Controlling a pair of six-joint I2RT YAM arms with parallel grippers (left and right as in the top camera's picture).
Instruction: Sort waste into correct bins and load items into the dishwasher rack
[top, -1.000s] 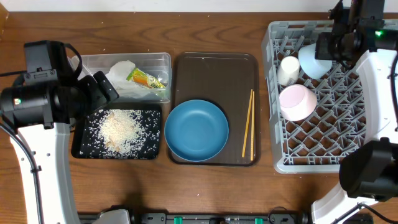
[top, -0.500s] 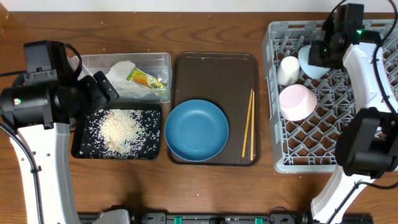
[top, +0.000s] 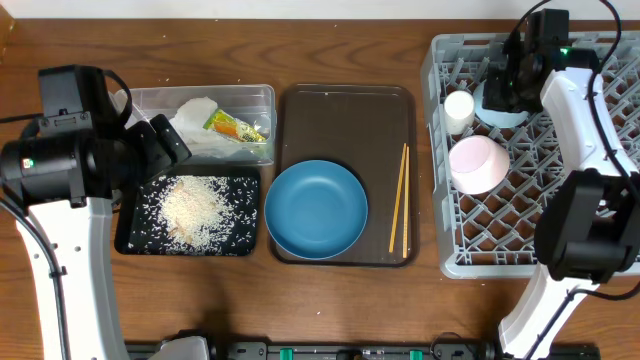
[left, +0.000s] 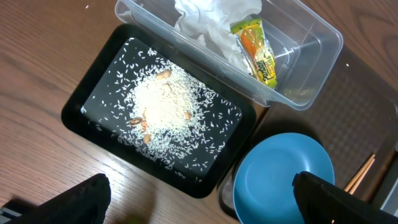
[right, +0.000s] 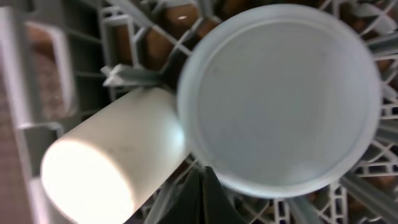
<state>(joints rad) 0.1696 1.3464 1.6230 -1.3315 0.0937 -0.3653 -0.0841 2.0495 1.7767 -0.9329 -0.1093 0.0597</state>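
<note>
The loading of the large square grey plastic dishwasher rack (top: 520, 230) is judged to be the step in hand, since the waste appears already sorted. The crumpled white paper napkin (left: 214, 15) and the small green-and-orange snack wrapper (left: 256, 51) are seen inside the clear rectangular plastic tub (left: 311, 93). The loose white rice grains (left: 163, 109) are spread in the shallow black rectangular tray (left: 81, 112) just beside it.

In the rack, the small light-blue bowl (right: 280, 99) is set upside down. The small cream cup (right: 112, 162) is laid against its rim, and the pink bowl (top: 477, 163) is placed near them.

The right gripper (right: 200, 186) is held just above the light-blue bowl with its jaws pressed together. Nothing is seen between them, so the bowl is taken to be released. The left gripper (left: 200, 186) is poised over the black tray with its fingers spread wide and empty.

Two items are left on the larger dark brown serving tray (top: 345, 110): the large blue round plate (top: 315, 210) and the pair of thin wooden chopsticks (top: 398, 200), which lie flat beside it.

For the next move, the right arm would have to be lifted off the rack and carried across to that tray, and its jaws opened first. The chopsticks are thin and flat against the tray, so a low, well-centred pinch would be called for.
</note>
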